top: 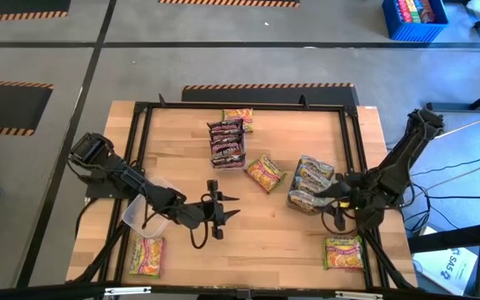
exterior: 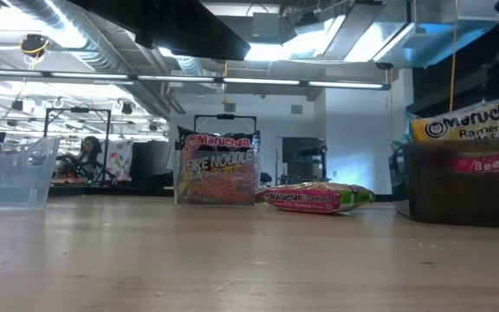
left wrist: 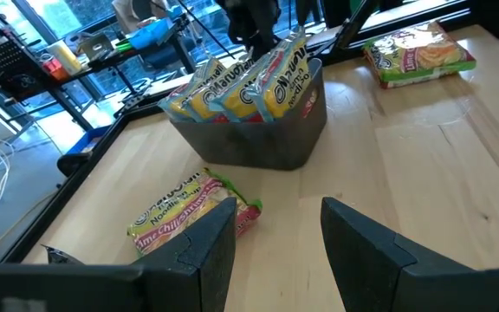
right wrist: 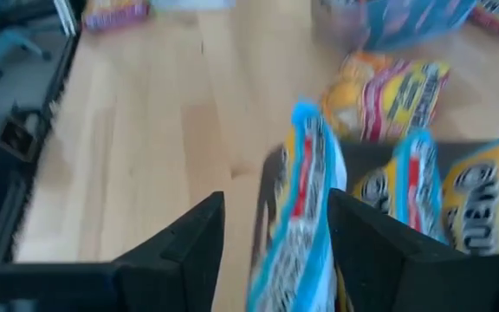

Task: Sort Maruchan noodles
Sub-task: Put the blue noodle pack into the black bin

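My right gripper (top: 327, 198) is open over a bin (top: 311, 185) of upright yellow and light blue noodle packets. In its wrist view the fingers stand on either side of a light blue packet (right wrist: 294, 217) at the bin's end. My left gripper (top: 221, 210) is open above bare table near the middle, touching nothing. A loose yellow-pink packet (top: 265, 172) lies flat between the bins. Dark maroon packets (top: 227, 142) stand in a bin farther back, a yellow-green packet (top: 238, 117) behind them. Single packets lie near the front left (top: 146, 254) and front right (top: 344, 252). My right gripper comes slanting down from the table's right side, one finger (right wrist: 366, 247) close beside the light blue packet's upper part (right wrist: 306, 165). I cannot tell whether either finger touches it. The packet stands upright in the bin.
A clear empty bin (top: 147, 212) sits under my left arm near the left edge. A black frame (top: 244, 107) borders the table. Bare wood lies open between the two grippers and along the near edge (top: 248, 258).
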You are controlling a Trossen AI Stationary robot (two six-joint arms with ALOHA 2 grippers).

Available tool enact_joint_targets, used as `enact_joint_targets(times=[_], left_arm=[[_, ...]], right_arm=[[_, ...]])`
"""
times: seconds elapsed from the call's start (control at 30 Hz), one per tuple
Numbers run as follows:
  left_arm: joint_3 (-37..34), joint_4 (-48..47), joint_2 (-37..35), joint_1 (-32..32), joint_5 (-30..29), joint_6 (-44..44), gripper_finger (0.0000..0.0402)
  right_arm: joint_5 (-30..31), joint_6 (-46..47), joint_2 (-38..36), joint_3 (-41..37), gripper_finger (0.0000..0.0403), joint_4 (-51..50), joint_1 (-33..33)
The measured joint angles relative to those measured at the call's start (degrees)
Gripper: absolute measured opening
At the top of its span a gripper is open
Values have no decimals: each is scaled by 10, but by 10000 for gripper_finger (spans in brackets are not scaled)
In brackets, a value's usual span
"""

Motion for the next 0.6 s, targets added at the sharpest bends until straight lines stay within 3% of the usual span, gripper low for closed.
enact_joint_targets(times=[0.23, 0.43, 0.6], left_arm=[[0, 0, 0, 0, 0, -3, 163], [0, 0, 0, 0, 0, -3, 163], [0, 0, 0, 0, 0, -4, 163]], right_arm=[[33, -37, 18, 6, 139, 22, -47], [-23, -47, 53, -28, 58, 48, -77], [-24, -63, 66, -28, 7, 47, -76]])
